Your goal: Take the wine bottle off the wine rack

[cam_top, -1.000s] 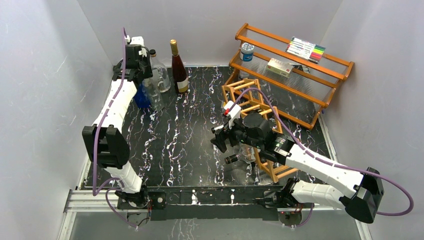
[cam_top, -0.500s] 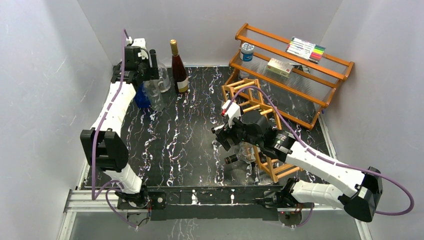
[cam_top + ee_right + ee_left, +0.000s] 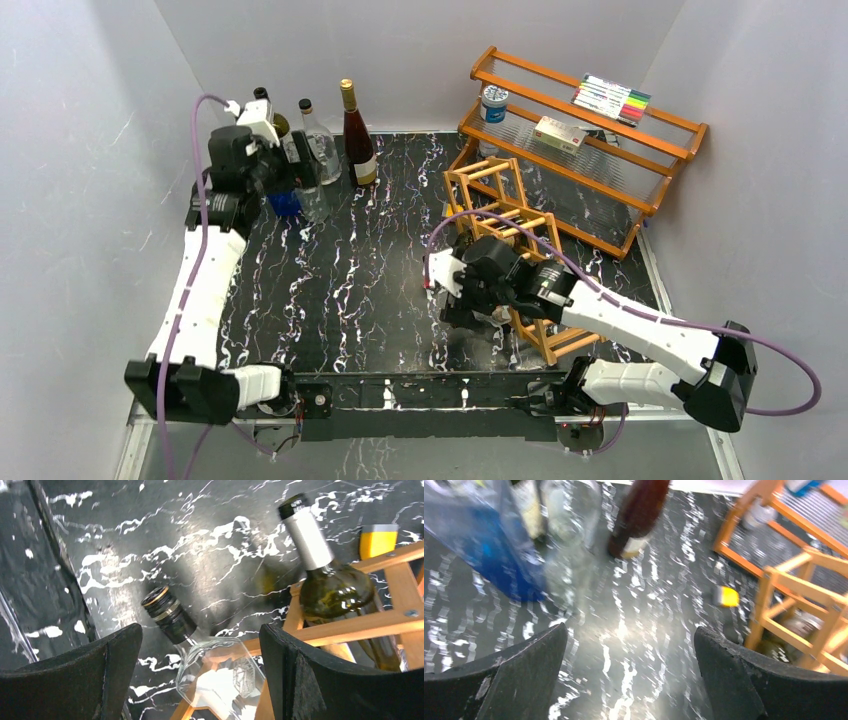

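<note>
The wine rack (image 3: 497, 172) is an orange lattice right of centre. In the right wrist view a green wine bottle (image 3: 332, 587) with a silver foil neck lies in the wine rack (image 3: 360, 625), neck pointing out. Below it, a clear bottle (image 3: 220, 675) with a black cap also sticks out of the rack. My right gripper (image 3: 200, 645) is open, with a finger on either side of the clear bottle's shoulder. At the rack's near end is the right gripper (image 3: 460, 305). My left gripper (image 3: 629, 640) is open and holds nothing, and this left gripper (image 3: 283, 168) hangs beside the standing bottles.
At the back left stand a brown gold-capped bottle (image 3: 358, 140), clear bottles (image 3: 318, 150) and a blue bottle (image 3: 285, 200). A two-tier wooden shelf (image 3: 590, 150) at the back right carries a jar (image 3: 493, 100), a box (image 3: 560, 132) and markers (image 3: 612, 97). A small yellow object (image 3: 378, 537) lies by the rack.
My left gripper has opened and drawn back toward the front, still beside the standing bottles. My right gripper has moved down to the rack's near end, over the clear bottle.
</note>
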